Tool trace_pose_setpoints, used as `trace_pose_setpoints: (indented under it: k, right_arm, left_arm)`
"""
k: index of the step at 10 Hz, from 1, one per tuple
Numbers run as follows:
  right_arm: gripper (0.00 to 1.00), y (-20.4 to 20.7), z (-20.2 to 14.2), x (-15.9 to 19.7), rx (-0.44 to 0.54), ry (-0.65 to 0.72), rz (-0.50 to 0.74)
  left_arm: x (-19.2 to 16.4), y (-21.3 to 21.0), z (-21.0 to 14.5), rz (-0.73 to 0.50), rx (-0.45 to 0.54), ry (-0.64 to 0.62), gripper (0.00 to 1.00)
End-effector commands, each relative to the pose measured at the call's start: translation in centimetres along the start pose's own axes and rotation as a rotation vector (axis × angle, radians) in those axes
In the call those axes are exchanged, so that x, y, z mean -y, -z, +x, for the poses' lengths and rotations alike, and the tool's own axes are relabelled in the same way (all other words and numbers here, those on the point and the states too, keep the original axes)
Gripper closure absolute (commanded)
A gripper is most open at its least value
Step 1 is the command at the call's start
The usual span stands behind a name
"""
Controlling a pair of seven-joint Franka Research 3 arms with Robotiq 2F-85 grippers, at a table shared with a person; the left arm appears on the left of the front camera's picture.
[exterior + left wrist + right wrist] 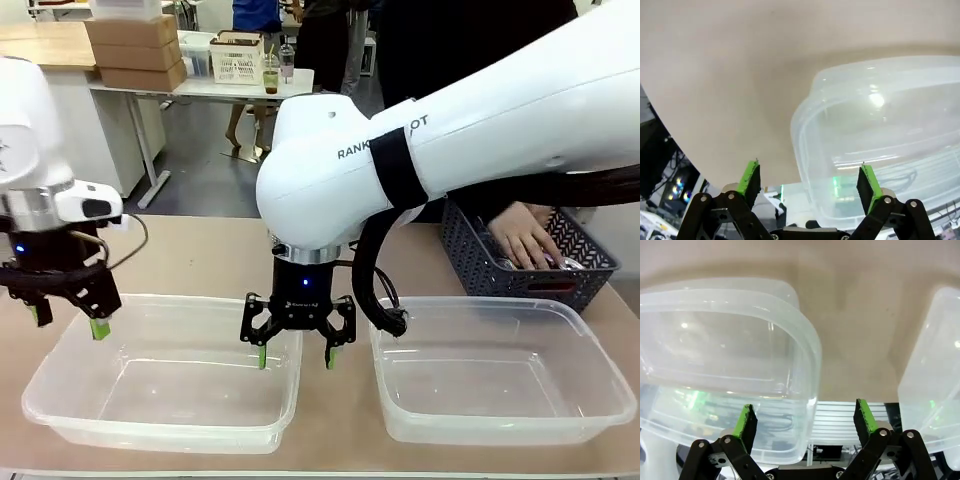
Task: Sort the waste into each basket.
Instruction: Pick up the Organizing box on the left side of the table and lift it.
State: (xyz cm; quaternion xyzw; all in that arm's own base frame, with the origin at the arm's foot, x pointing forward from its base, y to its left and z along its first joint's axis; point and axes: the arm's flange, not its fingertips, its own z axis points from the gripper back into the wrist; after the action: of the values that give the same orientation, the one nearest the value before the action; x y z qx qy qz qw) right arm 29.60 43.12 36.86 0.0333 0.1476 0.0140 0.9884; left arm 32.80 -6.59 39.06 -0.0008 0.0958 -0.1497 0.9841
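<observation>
Left tub (170,385), right tub (500,385): both empty. Left gripper (67,322) and right gripper (295,357) gape wide, holding nothing, at the left tub's rims. Waste (570,264), mostly hidden, lies in the grey basket (480,265) under the person's hand (522,240). No need to wait until the hand clears to grip the left tub.

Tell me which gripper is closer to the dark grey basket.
Right. The right gripper hangs over the left tub, at its right rim; the left gripper is at its left end, farther from the dark grey basket.
</observation>
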Motion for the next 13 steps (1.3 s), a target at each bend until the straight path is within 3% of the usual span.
trace_pose_setpoints:
  k: [1,3,4,5,6,7,8,9,10,13]
  right_arm:
    - [0.0,-0.4,0.0,-0.5,-0.032,-0.012,0.027]
    - [0.0,-0.2,0.0,-0.6,-0.03,-0.016,-0.003]
    - [0.58,-0.1,-0.2,-0.7,-0.019,-0.016,-0.024]
    - [0.59,-0.2,-0.2,-0.7,-0.021,0.003,-0.032]
    - [1.0,-0.2,-0.2,-0.7,-0.021,0.01,-0.032]
    - [1.0,-0.2,-0.3,-0.7,-0.019,0.017,-0.039]
    - [0.75,-0.2,-0.4,-0.7,-0.015,0.028,-0.044]
    - [0.85,-0.2,-0.5,-0.7,-0.023,0.026,-0.046]
    - [1.0,-0.3,-0.6,-0.7,-0.03,0.029,-0.053]
    - [1.0,-0.8,-0.7,0.0,-0.023,0.058,-0.066]
  left_arm:
    - [0.4,7.4,-6.3,0.091,-0.035,-0.061,0.0]
    - [-0.1,8.4,-6.9,0.08,-0.028,-0.077,0.0]
    - [-0.2,8.5,-7.0,0.084,-0.008,-0.075,0.54]
    - [-0.1,8.4,-7.1,0.058,0.03,-0.074,0.58]
    - [-0.2,8.2,-7.2,0.053,0.059,-0.072,1.0]
    - [-0.3,8.1,-7.3,0.054,0.06,-0.079,1.0]
    - [-0.6,8.0,-7.4,0.051,0.062,-0.083,1.0]
    - [-0.8,7.8,-7.6,0.055,0.064,-0.074,0.86]
    - [-0.9,7.6,-7.7,0.051,0.06,-0.068,0.96]
    - [-0.9,6.5,-8.0,0.052,0.082,-0.065,1.0]
